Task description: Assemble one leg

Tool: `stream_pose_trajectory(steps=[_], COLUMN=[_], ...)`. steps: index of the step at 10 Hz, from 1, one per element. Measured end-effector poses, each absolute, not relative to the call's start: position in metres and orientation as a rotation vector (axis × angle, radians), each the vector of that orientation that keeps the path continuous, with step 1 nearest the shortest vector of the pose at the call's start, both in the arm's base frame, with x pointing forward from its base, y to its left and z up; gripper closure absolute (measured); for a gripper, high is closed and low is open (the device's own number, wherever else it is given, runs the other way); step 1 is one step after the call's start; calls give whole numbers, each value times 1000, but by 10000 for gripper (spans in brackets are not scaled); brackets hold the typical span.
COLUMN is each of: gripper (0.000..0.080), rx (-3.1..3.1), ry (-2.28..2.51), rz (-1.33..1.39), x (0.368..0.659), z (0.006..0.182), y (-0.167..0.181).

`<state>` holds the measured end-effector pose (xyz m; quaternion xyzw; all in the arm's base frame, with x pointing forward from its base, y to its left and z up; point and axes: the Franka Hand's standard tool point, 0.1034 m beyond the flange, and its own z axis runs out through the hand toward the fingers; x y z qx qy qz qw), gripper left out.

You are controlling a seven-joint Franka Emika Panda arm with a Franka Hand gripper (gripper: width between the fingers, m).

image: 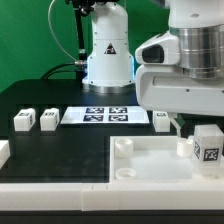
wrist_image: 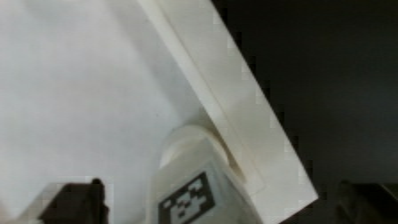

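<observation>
One leg (image: 207,143), a small white block with a black-and-white tag, stands at the tray-like tabletop's (image: 140,165) corner on the exterior view's right, right under my gripper (image: 200,122). In the wrist view the leg (wrist_image: 199,196) sits between my fingers (wrist_image: 71,203), next to a round corner socket (wrist_image: 185,146) and the tabletop's rim (wrist_image: 222,95). The jaws stand wide apart with dark gaps beside the leg, so the gripper (wrist_image: 217,204) is open around it. Three more legs (image: 24,121) (image: 48,120) (image: 163,120) lie on the black table.
The marker board (image: 105,116) lies behind the tabletop, between the loose legs. The robot's white base (image: 107,55) stands at the back. A white part (image: 3,152) shows at the exterior view's left edge.
</observation>
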<state>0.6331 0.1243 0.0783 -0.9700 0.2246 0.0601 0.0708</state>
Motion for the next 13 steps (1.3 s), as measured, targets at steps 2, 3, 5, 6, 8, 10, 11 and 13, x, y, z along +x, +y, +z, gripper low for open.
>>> stream_pose_trajectory(steps=[2,3,5,6,8,10,11,13], gripper=[150,150,273,422,501,502,502,504], rx=[-3020,-3053,-3047,-3047,-3051,-3051,-3052,-3024], ry=[216,-147,-187,-189,-187,-179,-100,78], rz=[127,89,76,76,76,73,18,-22], x=[637,642,643,643,644,644,646,646], z=[80,83,83,83,83,83,81,81], y=[121,120,120,120,117,116,114,112])
